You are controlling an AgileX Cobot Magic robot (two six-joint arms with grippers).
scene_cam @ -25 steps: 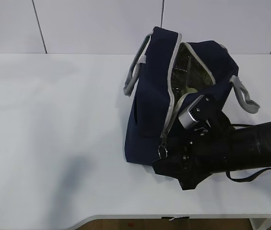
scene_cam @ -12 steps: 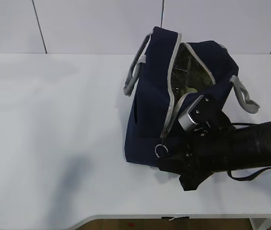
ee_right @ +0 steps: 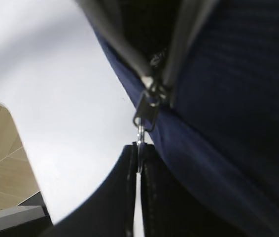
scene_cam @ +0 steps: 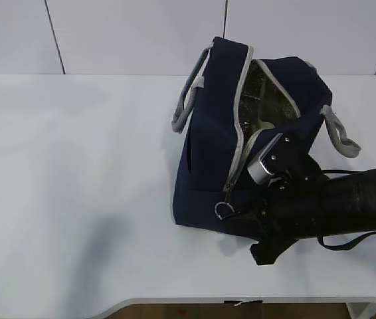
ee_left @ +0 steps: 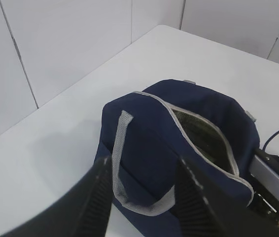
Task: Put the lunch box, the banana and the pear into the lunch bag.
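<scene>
Pinching the ring pull (ee_right: 140,139) of the zipper, the right pincer (ee_right: 137,170) is seen in the right wrist view with its two dark fingers pressed together, only a thin sliver of light left between them, and the lower end of the metal ring caught in that sliver. The slider (ee_right: 148,109) above the ring sits where the two grey zipper tapes meet on the navy fabric. In the exterior view the same ring pull (scene_cam: 224,210) is shown at the near lower corner of the lunch bag (scene_cam: 211,146), with the black right arm (scene_cam: 337,203) lying low across the worktop (scene_cam: 75,186) from the right edge and reaching to that corner.

The lunch bag is stood right of the middle of the white worktop, its zipper unfastened along the top so that the silver foil lining (scene_cam: 258,90) is exposed. A pale object (scene_cam: 262,124) is glimpsed inside the opening; whether it is the lunch box, the pear or the banana cannot be told.

The left pincer (ee_left: 144,197) is seen in the left wrist view held above and apart from the lunch bag (ee_left: 179,143), its two fingers set moderately apart with nothing between them. One grey handle (ee_left: 122,163) of the bag is framed in the gap below them.
</scene>
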